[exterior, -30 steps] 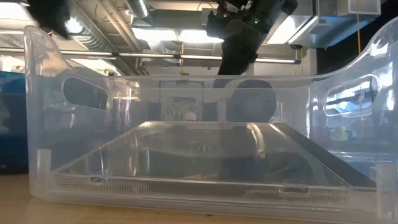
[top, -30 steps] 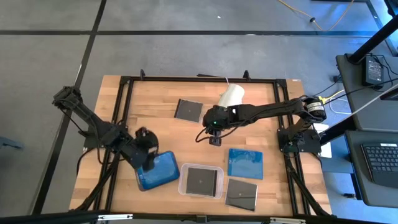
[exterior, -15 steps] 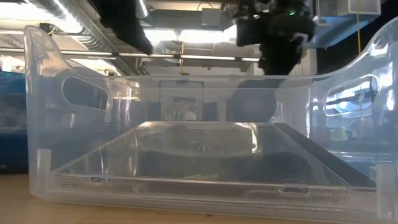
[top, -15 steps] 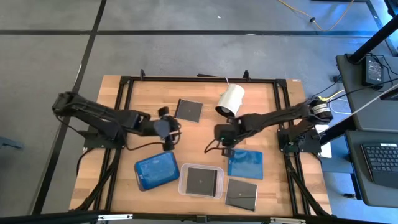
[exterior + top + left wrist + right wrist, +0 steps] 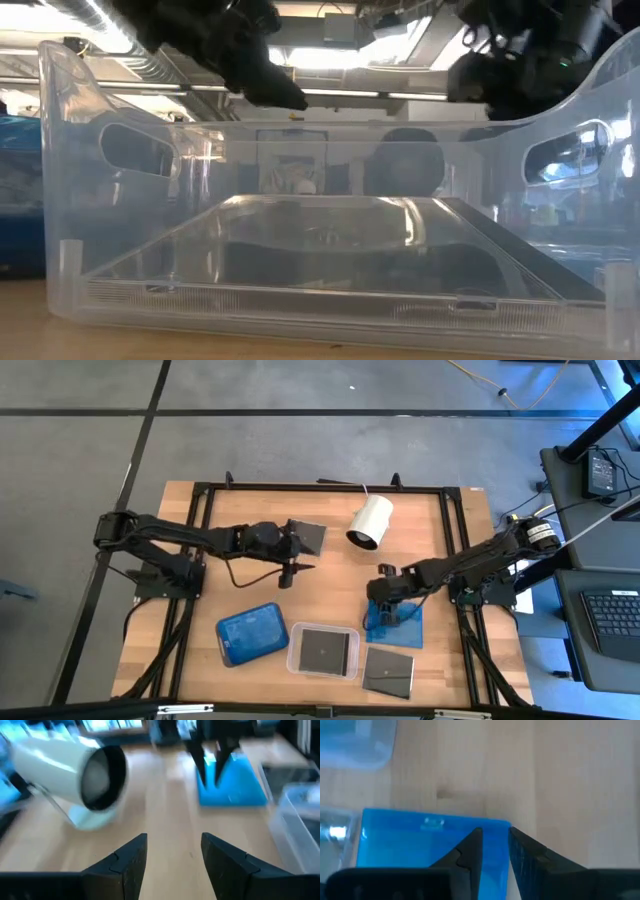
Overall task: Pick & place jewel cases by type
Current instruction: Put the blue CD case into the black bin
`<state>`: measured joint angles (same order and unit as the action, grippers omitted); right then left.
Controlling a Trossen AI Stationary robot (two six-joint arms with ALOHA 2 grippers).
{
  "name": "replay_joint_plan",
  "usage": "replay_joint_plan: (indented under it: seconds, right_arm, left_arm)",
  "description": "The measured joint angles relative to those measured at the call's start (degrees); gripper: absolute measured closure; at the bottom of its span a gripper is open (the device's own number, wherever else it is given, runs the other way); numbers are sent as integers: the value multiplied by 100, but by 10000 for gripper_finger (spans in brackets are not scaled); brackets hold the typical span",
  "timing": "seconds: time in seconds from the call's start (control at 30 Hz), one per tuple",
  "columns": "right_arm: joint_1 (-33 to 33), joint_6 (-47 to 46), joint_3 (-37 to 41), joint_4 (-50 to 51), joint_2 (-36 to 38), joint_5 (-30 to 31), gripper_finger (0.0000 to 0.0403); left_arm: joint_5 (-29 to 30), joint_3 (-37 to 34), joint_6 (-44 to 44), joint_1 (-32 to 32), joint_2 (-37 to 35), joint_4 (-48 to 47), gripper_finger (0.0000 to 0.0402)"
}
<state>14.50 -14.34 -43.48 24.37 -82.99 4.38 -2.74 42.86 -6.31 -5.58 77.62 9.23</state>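
A blue jewel case (image 5: 402, 626) lies flat on the table at the near right. My right gripper (image 5: 494, 833) points down over its far left corner, fingers a narrow gap apart with nothing between them. My left gripper (image 5: 172, 845) hangs open above the table's middle (image 5: 297, 562), pointing toward the right edge and holding nothing. A dark jewel case (image 5: 305, 537) lies on the table just beyond it. Another dark case (image 5: 325, 649) lies in the clear tray (image 5: 296, 660). A third dark case (image 5: 388, 671) lies at the near right. A blue case fills the rounded tray (image 5: 250, 634). My right gripper comes down from above at the far edge of the blue jewel case (image 5: 435, 820), near one corner. Its fingertips (image 5: 204, 776) stand right at that edge. I cannot tell whether they touch the case, which lies flat on the table.
A white cylinder (image 5: 371, 522) lies on its side at the far middle, with bare wood between it and the blue case. A black frame (image 5: 330, 487) runs round the table. The clear tray's walls (image 5: 60, 150) fill the low view.
My left gripper has left the rounded tray at the near left. It has swung toward the far edge and the table's middle, turning to point right. My right gripper has gone from beside the white cylinder toward the near right and down over the blue case.
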Motion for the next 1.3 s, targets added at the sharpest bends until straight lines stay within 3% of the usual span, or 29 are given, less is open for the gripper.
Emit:
replay_joint_plan:
  seconds: [0.17,0.33,0.9,1.3]
  right_arm:
    - [116,-12,186,-144,-17,2,307]
    - [225,-5,307,-597,-26,-2,307]
    - [266,31,417,-1361,-808,116,307]
    - [-564,1378,432,-2695,-1275,299,307]
  left_arm:
    - [7,-873,104,-56,-4,1672,217]
    - [10,-1325,107,33,-6,2327,217]
    - [81,-1387,-45,72,47,2373,217]
    - [79,-1387,115,72,347,2365,217]
